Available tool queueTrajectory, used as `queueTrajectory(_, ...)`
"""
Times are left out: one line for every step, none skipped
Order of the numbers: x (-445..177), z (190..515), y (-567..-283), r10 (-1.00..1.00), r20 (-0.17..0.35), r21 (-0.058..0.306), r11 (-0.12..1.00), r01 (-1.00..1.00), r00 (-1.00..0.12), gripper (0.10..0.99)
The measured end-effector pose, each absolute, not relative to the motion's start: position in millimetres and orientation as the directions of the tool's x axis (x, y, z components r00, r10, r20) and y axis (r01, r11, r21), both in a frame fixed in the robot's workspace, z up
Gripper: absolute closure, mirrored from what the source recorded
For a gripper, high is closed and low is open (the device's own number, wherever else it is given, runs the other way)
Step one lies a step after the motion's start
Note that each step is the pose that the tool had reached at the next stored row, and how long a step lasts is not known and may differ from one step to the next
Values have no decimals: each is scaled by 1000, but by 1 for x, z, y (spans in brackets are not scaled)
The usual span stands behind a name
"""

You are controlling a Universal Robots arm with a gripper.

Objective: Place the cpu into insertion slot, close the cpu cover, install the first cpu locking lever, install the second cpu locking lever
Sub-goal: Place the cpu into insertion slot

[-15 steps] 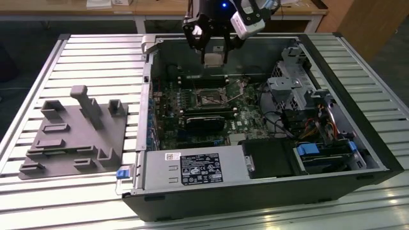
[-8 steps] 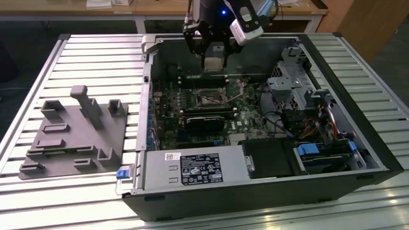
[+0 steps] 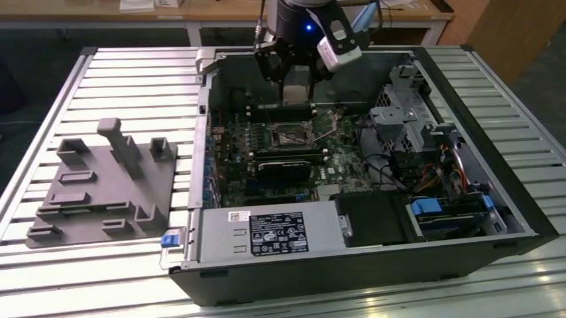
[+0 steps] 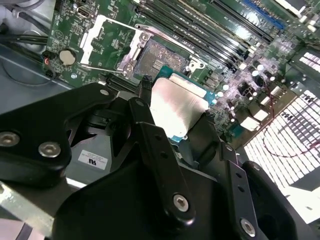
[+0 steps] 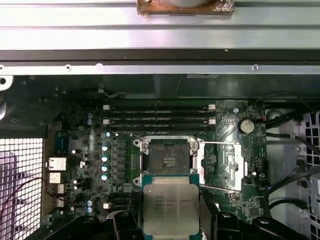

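Clamped on the cpu [image 5: 170, 210]: gripper [image 4: 176, 102] closed on it, black fingers [image 4: 150, 140] pressed against two opposite edges, dull metal top facing up in both wrist views, green substrate edge visible around it. Held in the air well above the insertion slot [image 5: 167, 160] and the motherboard [image 5: 227, 120], not seated.

Slot bare, with the dark contact field exposed in both wrist views. Cpu cover [image 4: 90, 37] flipped open and lying back on the board on the slot's far side from the voltage-regulator capacitors, green board visible through its window. Two thin metal rods [image 5: 220, 142] alongside the open cover, one at each of its edges; cannot tell how they latch.

Long black memory slots [image 5: 160, 112] running parallel just beyond the socket, all unpopulated. Coin cell [image 5: 246, 125] near the open cover's corner.

Exterior view: gripper [image 3: 296, 93] high, fingertips just below the open computer case's rim, directly over the board's upper middle, well above the socket. Labelled power supply [image 3: 265, 233] along the case's near wall, drive cage and cables toward the exterior view's right.

Outside the case: grey moulded fixture plate [image 3: 106, 185] with upright posts on the slatted metal table [image 3: 132, 73], at the exterior view's left, just beside the case.
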State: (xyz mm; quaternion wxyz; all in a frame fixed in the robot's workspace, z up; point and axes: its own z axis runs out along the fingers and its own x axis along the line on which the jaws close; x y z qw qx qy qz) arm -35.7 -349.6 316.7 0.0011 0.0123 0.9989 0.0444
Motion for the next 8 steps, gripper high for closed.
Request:
queueTrajectory(-36, 315, -349, 25, -1, 89, 996, 25, -1000, 545)
queueTrajectory(-36, 313, -348, 25, -1, 89, 996, 25, -1000, 545)
queueTrajectory(-36, 312, -347, 25, -1, 89, 996, 25, -1000, 545)
queueTrajectory(-36, 310, -347, 25, -1, 89, 996, 25, -1000, 545)
queueTrajectory(-35, 309, -346, 25, -1, 89, 996, 25, -1000, 545)
queueTrajectory(-35, 307, -345, 25, -1, 89, 996, 25, -1000, 545)
queueTrajectory(-35, 306, -344, 25, -1, 88, 996, 25, -1000, 545)
queueTrajectory(-34, 304, -343, 25, -1, 88, 996, 24, -1000, 545)
